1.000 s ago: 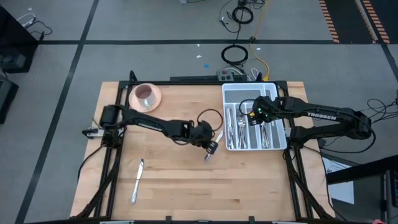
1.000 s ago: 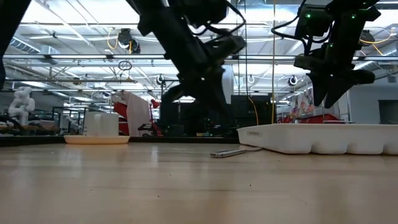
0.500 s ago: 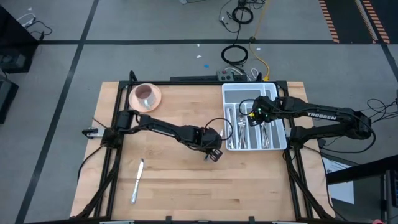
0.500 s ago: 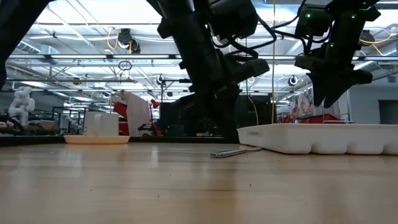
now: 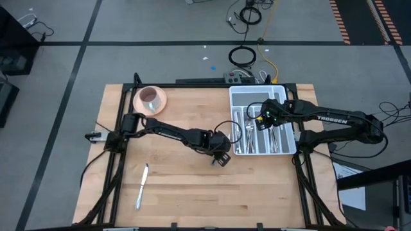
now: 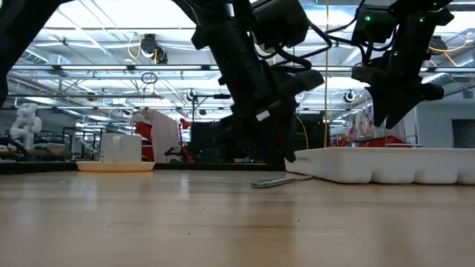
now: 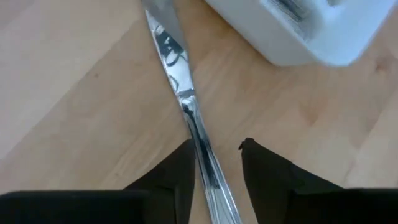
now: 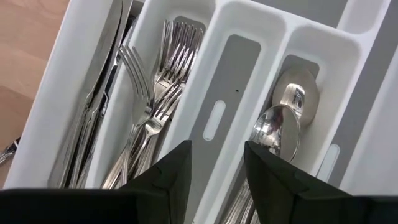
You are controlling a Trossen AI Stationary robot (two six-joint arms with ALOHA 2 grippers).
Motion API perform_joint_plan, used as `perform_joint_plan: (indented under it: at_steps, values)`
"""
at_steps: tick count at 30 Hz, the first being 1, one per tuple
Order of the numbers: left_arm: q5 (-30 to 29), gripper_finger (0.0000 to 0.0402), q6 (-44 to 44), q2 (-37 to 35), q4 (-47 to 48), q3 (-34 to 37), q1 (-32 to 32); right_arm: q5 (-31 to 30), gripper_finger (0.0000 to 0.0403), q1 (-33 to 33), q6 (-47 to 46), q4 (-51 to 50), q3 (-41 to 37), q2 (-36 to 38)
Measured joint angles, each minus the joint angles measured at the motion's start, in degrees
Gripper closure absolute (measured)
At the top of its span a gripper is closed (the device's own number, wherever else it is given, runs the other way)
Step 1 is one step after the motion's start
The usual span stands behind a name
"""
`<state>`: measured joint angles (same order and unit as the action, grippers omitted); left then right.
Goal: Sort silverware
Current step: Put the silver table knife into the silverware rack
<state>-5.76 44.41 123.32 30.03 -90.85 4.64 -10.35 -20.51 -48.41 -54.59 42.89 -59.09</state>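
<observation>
Left arm stretched low across tabletop centre, left gripper down near surface, fingers parted. Right gripper raised, fingers apart.

Knife flat beside tray, another knife apart, rest sorted

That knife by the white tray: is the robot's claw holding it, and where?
Not gripped: the knife lies on the table, its handle between the left gripper's open fingers. The right gripper, over the tray, holds nothing.
</observation>
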Motion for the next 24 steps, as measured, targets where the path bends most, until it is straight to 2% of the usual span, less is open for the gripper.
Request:
perform_joint_plan:
  at_steps: [7,11,14,19,24]
  values:
    - [-0.07,0.0251,1.76,3.28,-1.31,-0.06,0.38,0.2,0.0266,0.0,0.02,0.04,-0.02,0.0]
    - [5.02,0.0258,5.64,5.87,-0.93,-0.38,0.15,0.2,0.0266,0.0,0.03,0.0,-0.02,0.0]
    - [7.34,0.0288,6.22,7.38,0.61,-0.63,0.16,0.2,0.0266,0.0,0.05,0.0,-0.02,-0.02]
    - [8.96,0.0373,6.07,7.81,3.61,-0.76,0.14,0.93,0.0266,0.0,1.14,0.06,-0.02,-0.02]
    - [11.17,0.0398,4.82,7.81,4.46,-0.7,0.13,1.76,0.0266,0.0,1.3,0.35,-0.02,-0.02]
